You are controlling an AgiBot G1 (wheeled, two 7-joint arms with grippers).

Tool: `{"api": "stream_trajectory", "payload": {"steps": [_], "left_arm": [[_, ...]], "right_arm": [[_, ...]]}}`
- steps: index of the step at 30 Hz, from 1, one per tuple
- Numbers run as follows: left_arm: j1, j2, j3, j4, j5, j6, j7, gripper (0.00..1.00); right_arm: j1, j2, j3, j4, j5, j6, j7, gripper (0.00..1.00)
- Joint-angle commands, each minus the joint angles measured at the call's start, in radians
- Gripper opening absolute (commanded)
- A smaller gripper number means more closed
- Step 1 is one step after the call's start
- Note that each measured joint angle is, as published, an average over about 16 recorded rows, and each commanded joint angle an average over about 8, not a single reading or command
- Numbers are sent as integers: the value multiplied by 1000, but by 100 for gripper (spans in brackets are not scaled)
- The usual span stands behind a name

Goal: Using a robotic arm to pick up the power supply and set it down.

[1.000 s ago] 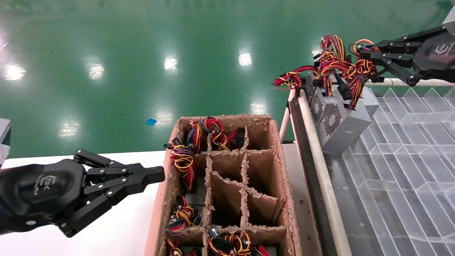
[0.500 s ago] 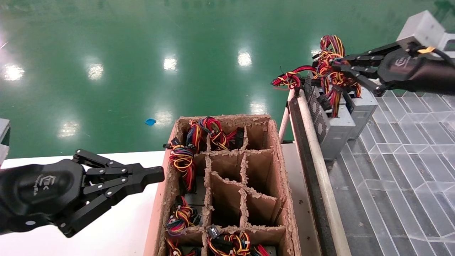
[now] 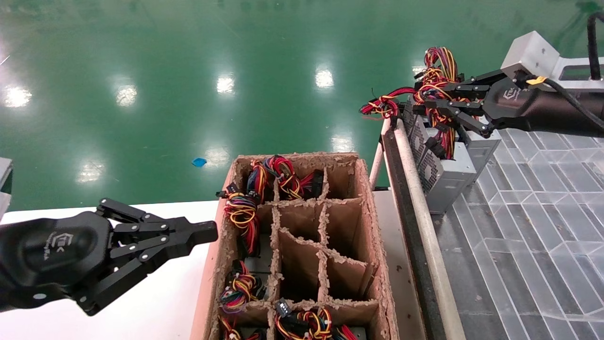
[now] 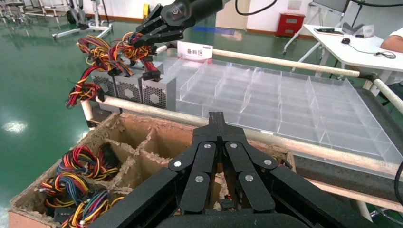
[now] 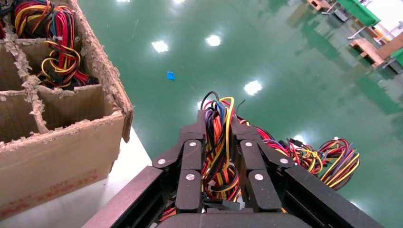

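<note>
Right gripper (image 3: 427,105) reached out over the far left corner of the clear divided tray (image 3: 542,208), fingers (image 5: 190,164) pinched on the wire bundle (image 5: 219,147) of a power supply (image 3: 448,172); in the right wrist view, red, yellow, orange and black wires squeezed between the two black finger stacks. Grey box of that supply standing upright on the tray's left edge, just inside the white rail (image 3: 424,222), perforated fan face turned toward the rail. Whether its base rests fully on the tray, cannot tell. A second grey supply (image 3: 483,148) touching it on the far side; in the left wrist view three fan-faced boxes in a row under the gripper. A loose loop of red and yellow wires (image 3: 384,106) spilling over the rail toward the green floor (image 3: 188,71).

Left gripper (image 3: 210,231) parked over the white worktop (image 3: 155,307), tips pressed together, pointing at the left wall of the cardboard divided box (image 3: 377,245). More wire bundles (image 3: 243,212) filling that box's left-hand, near and far middle compartments, the other middle and right cells bare.
</note>
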Motion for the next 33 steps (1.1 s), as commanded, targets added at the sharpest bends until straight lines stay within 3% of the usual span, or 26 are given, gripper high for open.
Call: {"api": "stream_trajectory", "payload": {"steps": [1,21,31,32,33], "left_arm": [[0,0,0,0,0,0,0,0],[0,0,0,0,0,0,0,0],[0,0,0,0,0,0,0,0],[0,0,0,0,0,0,0,6],[0,0,0,0,0,0,0,19]], "right_arm": [[-2,-4,2,-4,4,0,-5,100],[-26,43,42,58,79,-86,-65,100],[-143,72,63,203,176,-93,26,100],[-157,75,65,219,187,-93,37,100],[-170,78,68,235,197,-94,47,100]]}}
